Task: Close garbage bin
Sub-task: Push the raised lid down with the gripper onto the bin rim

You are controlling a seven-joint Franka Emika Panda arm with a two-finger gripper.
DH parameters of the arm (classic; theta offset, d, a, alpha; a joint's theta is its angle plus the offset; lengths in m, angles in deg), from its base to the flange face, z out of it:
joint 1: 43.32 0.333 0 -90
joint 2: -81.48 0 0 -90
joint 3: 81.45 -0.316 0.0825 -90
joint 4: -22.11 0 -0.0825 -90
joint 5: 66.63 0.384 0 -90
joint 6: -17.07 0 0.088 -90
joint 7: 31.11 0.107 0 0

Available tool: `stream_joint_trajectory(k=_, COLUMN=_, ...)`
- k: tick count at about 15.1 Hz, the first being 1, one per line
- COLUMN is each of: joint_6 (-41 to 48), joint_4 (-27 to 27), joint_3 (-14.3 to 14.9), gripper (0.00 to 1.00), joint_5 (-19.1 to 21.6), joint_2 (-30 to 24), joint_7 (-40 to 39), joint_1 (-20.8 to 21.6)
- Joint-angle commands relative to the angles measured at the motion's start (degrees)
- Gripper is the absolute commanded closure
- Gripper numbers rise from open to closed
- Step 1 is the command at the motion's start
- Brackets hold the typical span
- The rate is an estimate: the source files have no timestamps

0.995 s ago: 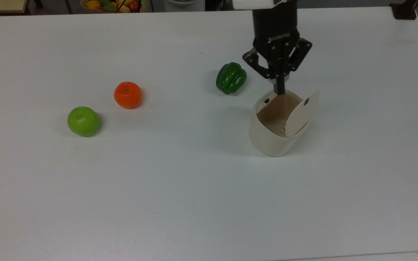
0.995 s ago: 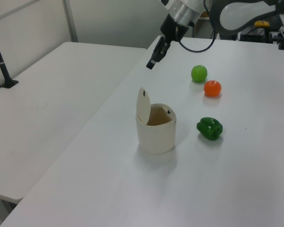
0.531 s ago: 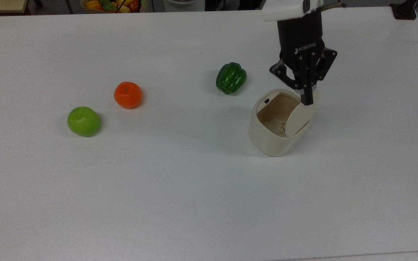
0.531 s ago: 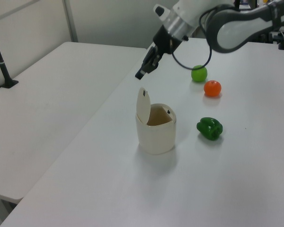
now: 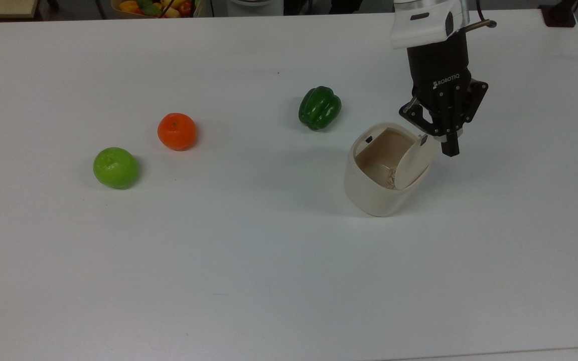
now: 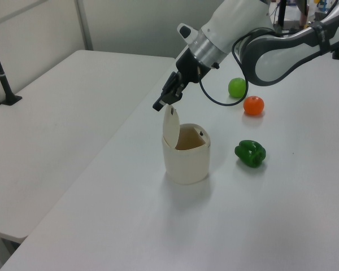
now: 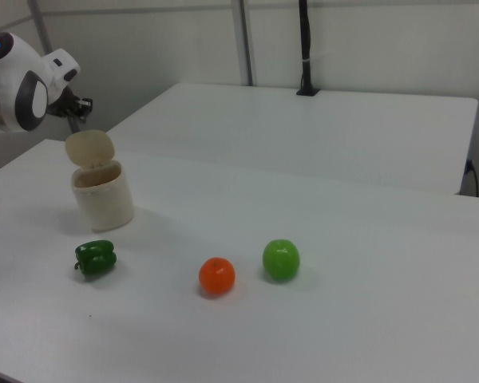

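The cream-white garbage bin (image 5: 374, 193) stands on the white table with its lid (image 5: 416, 163) hinged up, nearly upright, on the top view's right side of the rim. The inside is open to view, with pale scraps at the bottom. My gripper (image 5: 450, 149) is shut with nothing in it, fingertips pointing down. It hangs just to the top view's right of the lid's upper edge, at the lid's outer face. In the left view the gripper (image 6: 158, 105) sits just above and to the left of the lid (image 6: 170, 125) and the bin (image 6: 186, 161). The right view shows the bin (image 7: 104, 198) with its lid (image 7: 89, 148) raised.
A green bell pepper (image 5: 319, 107) lies to the top view's left of the bin. Farther left sit an orange (image 5: 176, 131) and a green apple (image 5: 116, 167). A basket of fruit (image 5: 153, 7) stands beyond the table's far edge. A black post base (image 5: 560, 15) occupies the far right corner.
My gripper has moved to the top view's right and slightly lower, from above the bin's back rim to beyond the raised lid. The lid still stands upright.
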Motion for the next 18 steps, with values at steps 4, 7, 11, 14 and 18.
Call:
stream_joint_trajectory(k=4, joint_6=10.5, joint_4=-0.1, joint_3=0.7, gripper=1.00, joint_5=-0.2, joint_2=-2.8, joint_7=-4.9, joint_1=-0.1)
stream_joint_trajectory(k=7, joint_6=14.8, joint_4=-0.1, joint_3=1.0, gripper=1.00, joint_5=-0.3, joint_2=-4.0, joint_7=-6.2, joint_1=-0.3)
stream_joint_trajectory(k=11, joint_6=18.2, joint_4=-0.2, joint_3=1.4, gripper=1.00, joint_5=-0.4, joint_2=-3.9, joint_7=-8.7, joint_1=-0.6)
stream_joint_trajectory(k=14, joint_6=19.0, joint_4=-0.5, joint_3=1.4, gripper=1.00, joint_5=-0.4, joint_2=-3.8, joint_7=-10.3, joint_1=-1.3)
stream_joint_trajectory(k=18, joint_6=24.4, joint_4=-0.4, joint_3=1.4, gripper=1.00, joint_5=-0.6, joint_2=-3.7, joint_7=-13.6, joint_1=-1.8)
